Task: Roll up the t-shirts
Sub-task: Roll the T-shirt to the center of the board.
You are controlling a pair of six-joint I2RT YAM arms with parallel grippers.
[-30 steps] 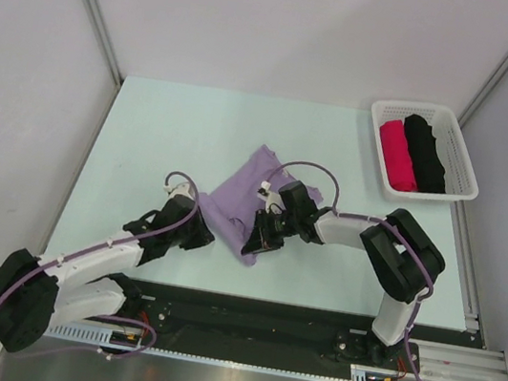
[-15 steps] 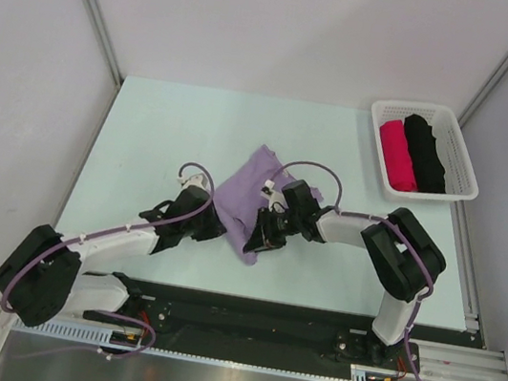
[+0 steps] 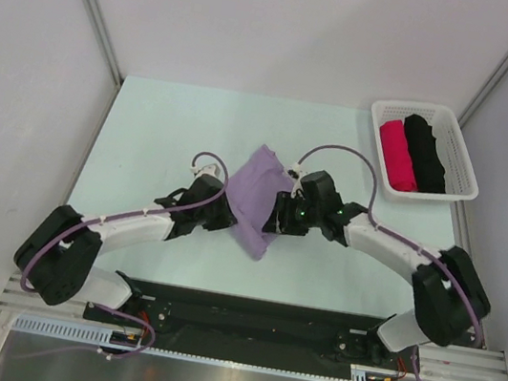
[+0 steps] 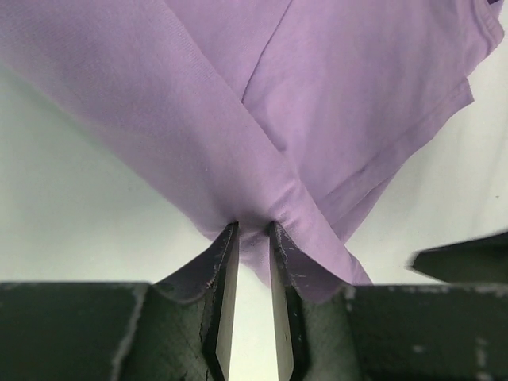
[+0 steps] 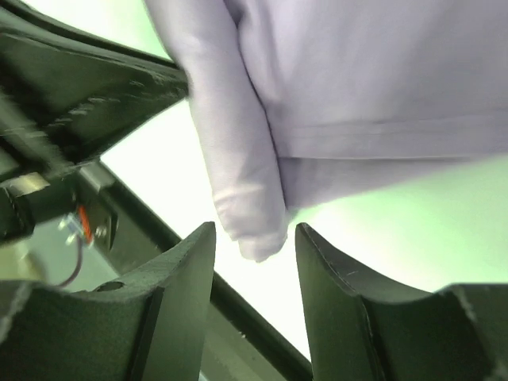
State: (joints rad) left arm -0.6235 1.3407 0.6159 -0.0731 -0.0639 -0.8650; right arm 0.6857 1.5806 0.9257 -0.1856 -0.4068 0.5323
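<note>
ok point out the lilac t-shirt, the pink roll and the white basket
lilac t-shirt point(image 3: 256, 199): top external view, middle of the cloth
pink roll point(image 3: 398, 155): top external view, middle of the roll
white basket point(image 3: 462, 158): top external view, its right-hand wall

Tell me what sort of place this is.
Probably a robot test cell in a lab: bare grey panel walls, a pale table with a lilac t-shirt, and a white basket holding rolled tees.
</note>
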